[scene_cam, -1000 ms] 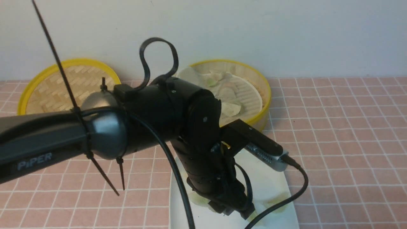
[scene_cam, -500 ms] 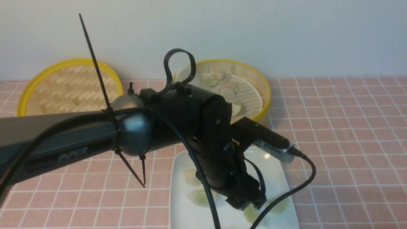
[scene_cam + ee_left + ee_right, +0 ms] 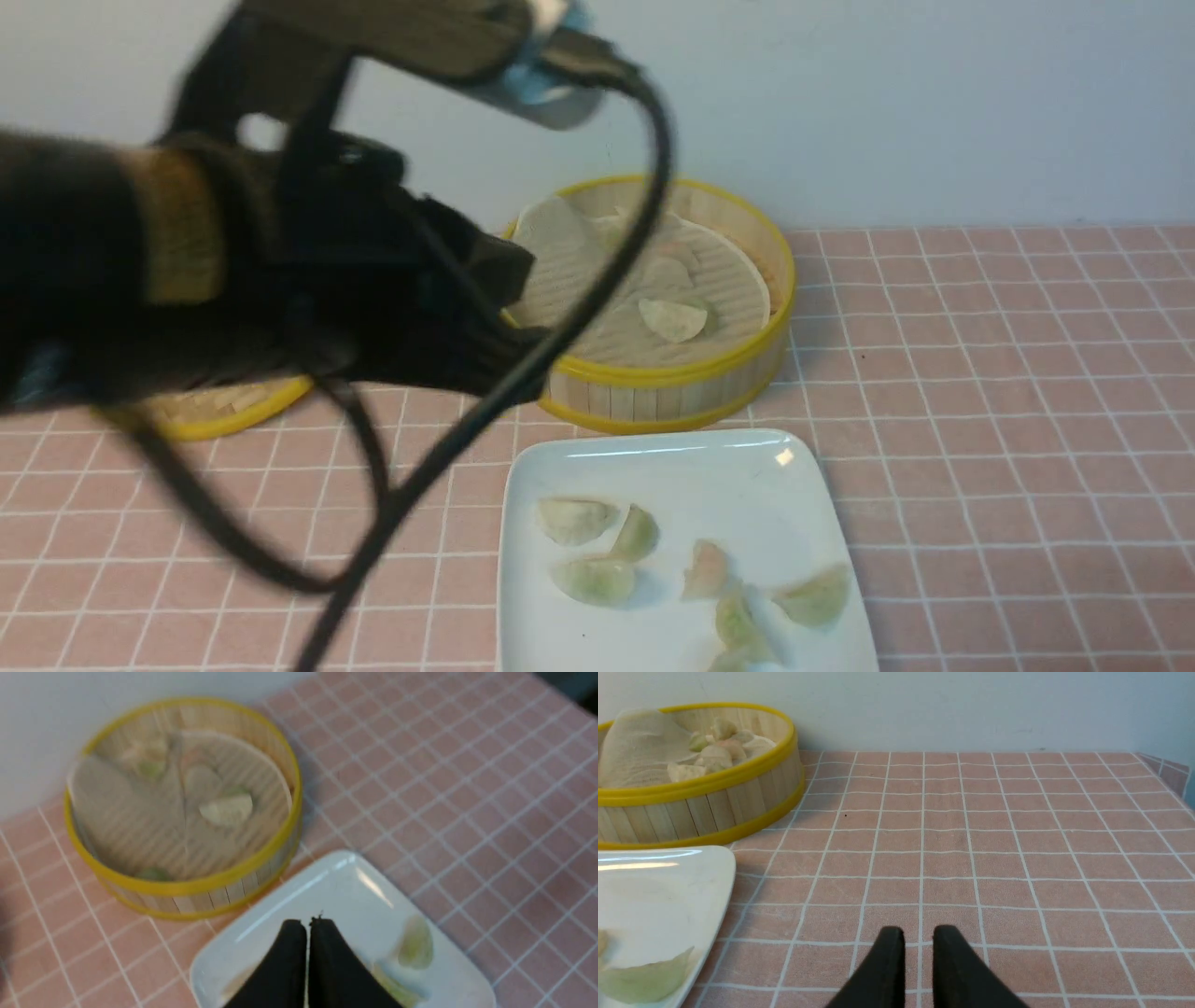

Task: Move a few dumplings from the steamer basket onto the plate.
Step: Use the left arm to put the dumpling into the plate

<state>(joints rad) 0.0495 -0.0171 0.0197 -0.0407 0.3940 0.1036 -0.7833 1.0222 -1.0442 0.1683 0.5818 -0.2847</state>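
1. Front view: the steamer basket (image 3: pixel 653 308) stands at the table's (image 3: pixel 1008 392) far edge against the wall, its yellow rims and slatted wall plain to see, with a whitish dumpling (image 3: pixel 672 319) on its pale liner and a few more behind. The white square plate (image 3: pixel 653 457) sits at the near edge just in front of the basket, carrying about seven pale greenish and pinkish dumplings (image 3: pixel 597 579). My left arm (image 3: pixel 233 271) is a dark blur raised over the table's left half, covering most of the flat woven lid (image 3: pixel 219 406).
2. Left wrist view: my left gripper (image 3: pixel 308 926) has its fingers pressed together with nothing between them, hanging above the plate (image 3: pixel 327 886); greenish dumplings (image 3: pixel 415 942) lie on it just beside the fingertips. The basket (image 3: pixel 187 886) lies beyond the plate.
3. Right wrist view: my right gripper (image 3: pixel 919 933) hangs low over bare tiles, fingers a narrow gap apart and holding nothing. The plate's corner (image 3: pixel 710 872) and the basket (image 3: pixel 714 807) lie off to one side, well apart from my fingertips.
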